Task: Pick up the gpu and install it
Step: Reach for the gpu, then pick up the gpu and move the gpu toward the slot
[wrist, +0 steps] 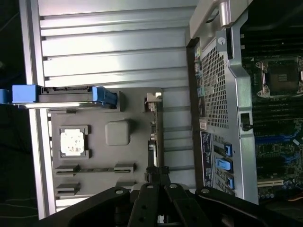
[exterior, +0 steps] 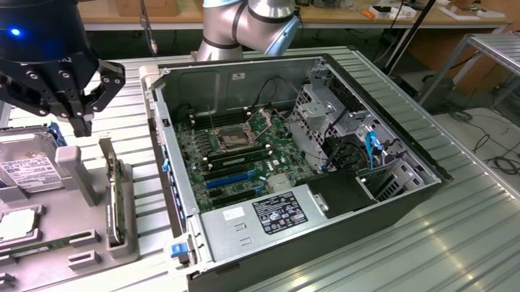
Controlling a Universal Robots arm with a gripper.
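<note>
The gpu (exterior: 114, 201) stands on edge in a slot of the grey parts holder (exterior: 77, 176), at the exterior view's left. It shows as a thin strip with its silver end bracket toward the far end. In the wrist view the gpu (wrist: 152, 137) appears edge-on, its bracket (wrist: 152, 97) at one end. My gripper (exterior: 81, 126) hangs above the holder's far side, shut with nothing between its fingers. In the wrist view the gripper (wrist: 157, 171) lines up over the card's edge, still apart from it.
The open computer case (exterior: 406, 146) lies to the exterior view's right of the holder, motherboard (exterior: 235, 152) and blue slot (exterior: 231, 178) exposed. The holder also carries a hard drive (exterior: 24, 167), a processor (exterior: 16, 225) and a memory stick (exterior: 41, 248). Everything rests on a ribbed metal table (exterior: 390, 255).
</note>
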